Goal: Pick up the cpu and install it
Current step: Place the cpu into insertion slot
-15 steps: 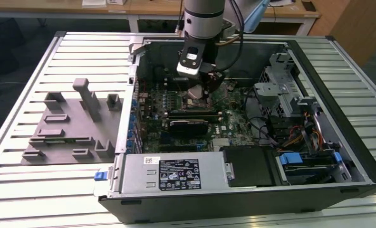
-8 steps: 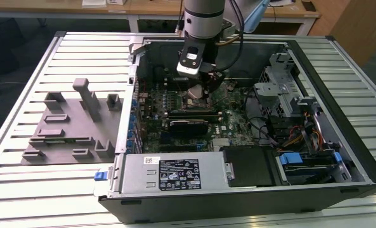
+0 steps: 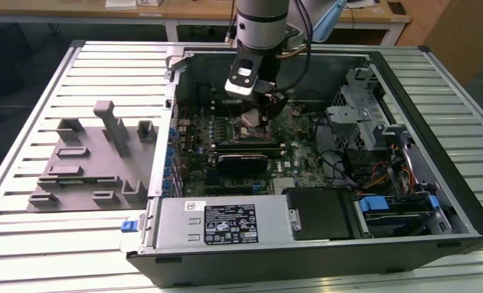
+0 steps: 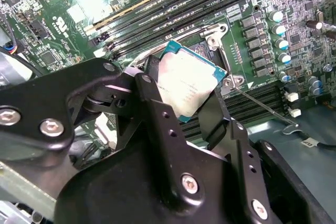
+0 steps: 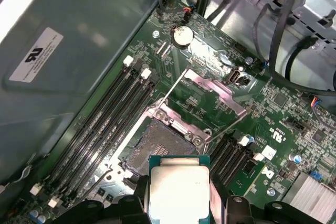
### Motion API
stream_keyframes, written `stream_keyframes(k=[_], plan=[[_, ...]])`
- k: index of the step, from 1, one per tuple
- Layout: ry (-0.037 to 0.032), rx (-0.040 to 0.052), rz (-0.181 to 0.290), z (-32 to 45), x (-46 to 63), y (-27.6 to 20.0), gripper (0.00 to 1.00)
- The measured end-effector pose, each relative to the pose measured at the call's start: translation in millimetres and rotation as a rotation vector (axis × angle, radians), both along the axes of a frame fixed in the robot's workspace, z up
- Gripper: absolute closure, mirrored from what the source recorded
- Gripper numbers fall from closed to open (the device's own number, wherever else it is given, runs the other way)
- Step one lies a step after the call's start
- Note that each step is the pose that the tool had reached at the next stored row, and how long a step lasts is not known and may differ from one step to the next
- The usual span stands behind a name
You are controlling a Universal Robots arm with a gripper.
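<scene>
Pinching the cpu (image 4: 190,83) between them, the fingers (image 4: 156,106) hang near the open socket (image 5: 151,148).

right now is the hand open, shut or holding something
hand: shut on the chip, gripped by its edges above the open, empty socket.
</scene>
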State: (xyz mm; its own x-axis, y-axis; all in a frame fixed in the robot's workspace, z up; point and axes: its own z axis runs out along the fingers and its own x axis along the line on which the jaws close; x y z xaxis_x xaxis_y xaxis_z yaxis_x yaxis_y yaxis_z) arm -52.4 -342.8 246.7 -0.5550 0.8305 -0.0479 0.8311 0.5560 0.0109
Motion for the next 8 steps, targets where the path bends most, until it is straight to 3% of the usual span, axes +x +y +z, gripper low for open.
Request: stream_keyframes(k=[4, 8], plan=[[0.0, 0.0001, -0.002, -0.1, 0.0, 0.0, 0.46], [-0.0001, 0.0001, -0.047, -0.3, 0.0, 0.0, 0.46]])
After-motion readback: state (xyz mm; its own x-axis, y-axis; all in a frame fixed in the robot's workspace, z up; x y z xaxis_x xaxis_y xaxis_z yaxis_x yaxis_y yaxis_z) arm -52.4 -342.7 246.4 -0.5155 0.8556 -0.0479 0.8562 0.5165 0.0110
